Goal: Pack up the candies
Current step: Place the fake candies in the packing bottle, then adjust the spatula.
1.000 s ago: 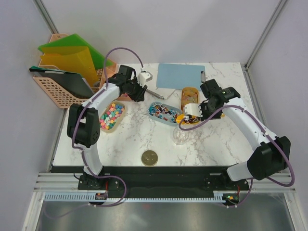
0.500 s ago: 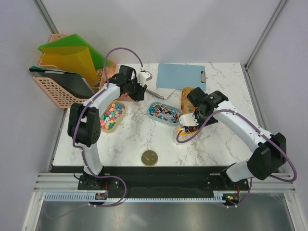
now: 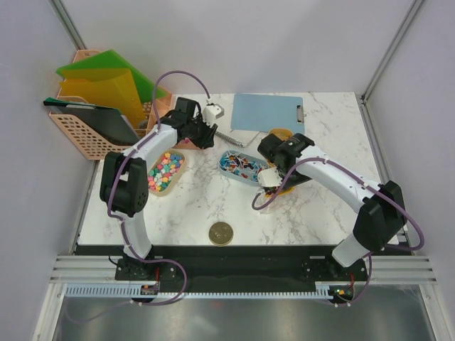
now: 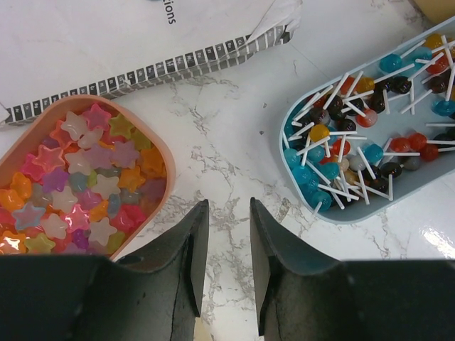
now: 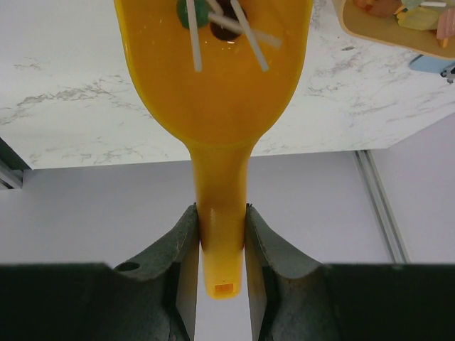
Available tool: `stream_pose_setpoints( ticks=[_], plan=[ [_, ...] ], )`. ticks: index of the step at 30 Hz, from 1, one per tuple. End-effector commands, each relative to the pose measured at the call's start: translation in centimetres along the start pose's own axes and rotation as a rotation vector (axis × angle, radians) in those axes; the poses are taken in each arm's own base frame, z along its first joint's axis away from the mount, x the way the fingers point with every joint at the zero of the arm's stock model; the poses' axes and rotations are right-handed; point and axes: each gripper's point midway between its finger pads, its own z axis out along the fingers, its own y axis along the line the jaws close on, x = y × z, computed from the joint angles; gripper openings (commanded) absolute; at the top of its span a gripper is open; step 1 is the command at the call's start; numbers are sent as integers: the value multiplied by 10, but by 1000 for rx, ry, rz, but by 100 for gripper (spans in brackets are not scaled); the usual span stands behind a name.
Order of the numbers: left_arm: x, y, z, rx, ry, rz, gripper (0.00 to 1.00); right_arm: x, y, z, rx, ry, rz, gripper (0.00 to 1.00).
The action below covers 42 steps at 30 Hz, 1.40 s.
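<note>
Seen from above, the right claw [image 3: 266, 177] hangs at the right end of the pale blue oval tray [image 3: 221, 162] of lollipop candies [image 3: 240, 165]. Bare marble table [image 3: 192, 206] lies open in front.

The left wrist view shows the left claw [image 4: 227, 207] slightly parted and empty, beside the pink tray [image 4: 169, 167] of star candies [image 4: 78, 177].

In the right wrist view, the right claw is clenched on the long orange plastic scoop [image 5: 213, 92], which holds a few lollipops. This is probably the pouring step. Next the scoop should tip its lollipops into the clear jar.
</note>
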Motion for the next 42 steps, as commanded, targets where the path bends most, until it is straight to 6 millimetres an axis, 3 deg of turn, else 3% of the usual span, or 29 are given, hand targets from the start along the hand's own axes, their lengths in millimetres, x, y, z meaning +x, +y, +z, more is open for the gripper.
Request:
stream_pose_setpoints(
  ticks=[1,15,20,22,23,24,25,28,33,42],
  plan=[
    [-6,0,1,9,-43,-29,37,22,8,-16,-20,123,-4,0],
    [-10,-3,-3,20,-67,-29,37,33,8,-21,19,208,-60,0],
    [-30,-14,-17,64,-121,-56,39,45,-1,-42,94,186,-57,0],
    [-47,-31,-27,154,-166,-105,40,30,-6,-45,97,57,39,0],
    [-54,-37,-35,196,-191,-132,40,22,-19,-49,104,-13,110,0],
    [-61,-45,-40,249,-207,-205,41,5,-21,-48,70,-126,164,0],
    [-69,-62,-48,364,-233,-242,41,-5,-30,-49,78,-196,217,0],
    [-87,-84,-61,586,-250,-406,48,-23,-53,-44,130,-325,324,0],
    [-85,-90,-54,678,-222,-512,50,-35,-61,-28,146,-352,357,0],
    [-74,-97,-41,709,-192,-528,48,-44,-92,-38,225,-440,419,0]
  ],
)
